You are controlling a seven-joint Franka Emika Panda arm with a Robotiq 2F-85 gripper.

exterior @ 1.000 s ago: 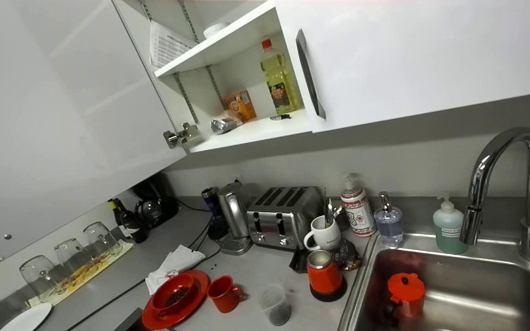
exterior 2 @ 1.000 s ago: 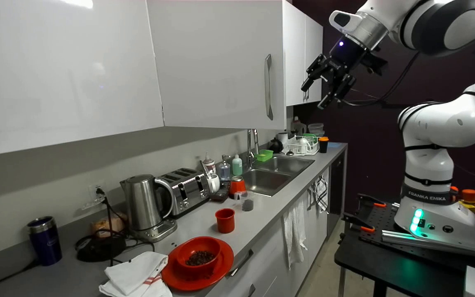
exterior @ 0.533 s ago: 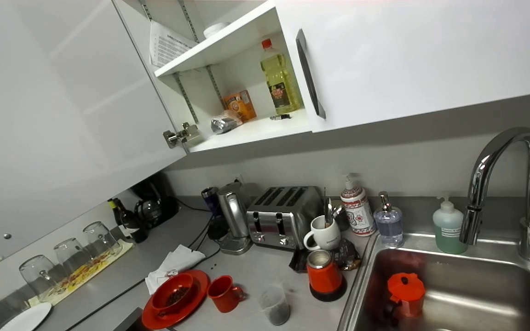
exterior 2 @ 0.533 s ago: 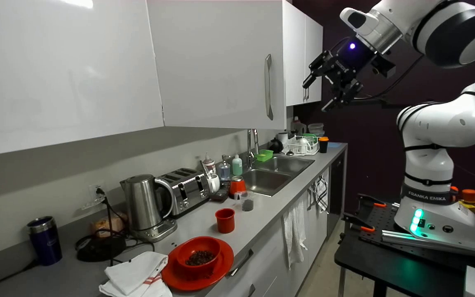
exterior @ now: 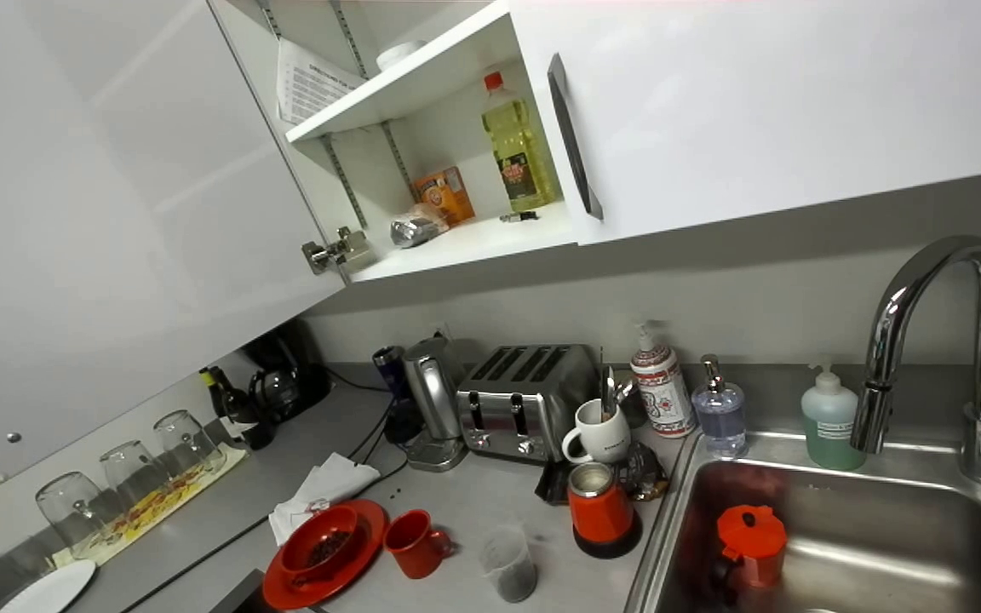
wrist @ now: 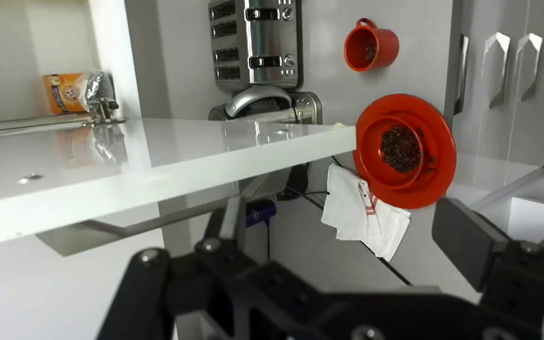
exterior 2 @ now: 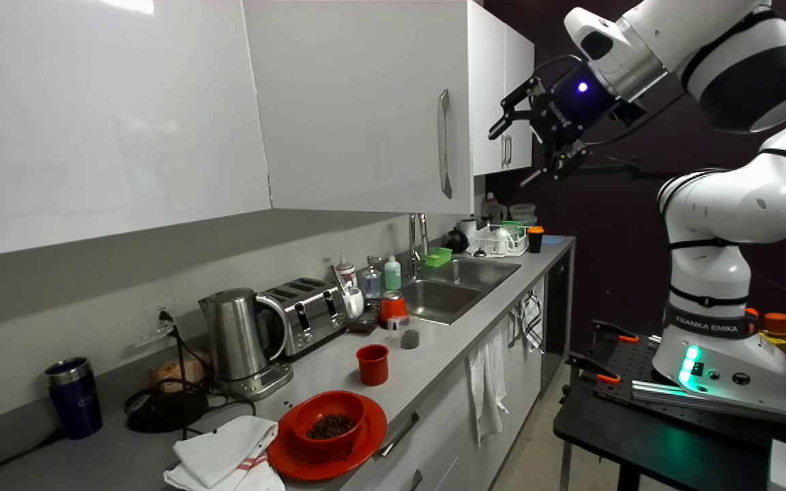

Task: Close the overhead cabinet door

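Overhead cabinet door point(exterior 2: 359, 109), one, standing open ahead of the jaws, its upright free edge point(wrist: 158, 183) roughly in line with their spread; jaws parted, nothing between them, seemingly not touching it; closing push best started from the handle point(exterior 2: 443, 143) side.

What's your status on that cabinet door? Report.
Gripper open, holding nothing. Overhead cabinet door standing open. Yellow bottle and orange box inside, likely clear of its swing.

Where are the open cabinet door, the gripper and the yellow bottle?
Open cabinet door point(exterior 2: 366, 106), in an exterior view: outer face.
Gripper point(exterior 2: 509, 159), in an exterior view: between its fingertips.
Yellow bottle point(exterior: 516, 145), in an exterior view: body.
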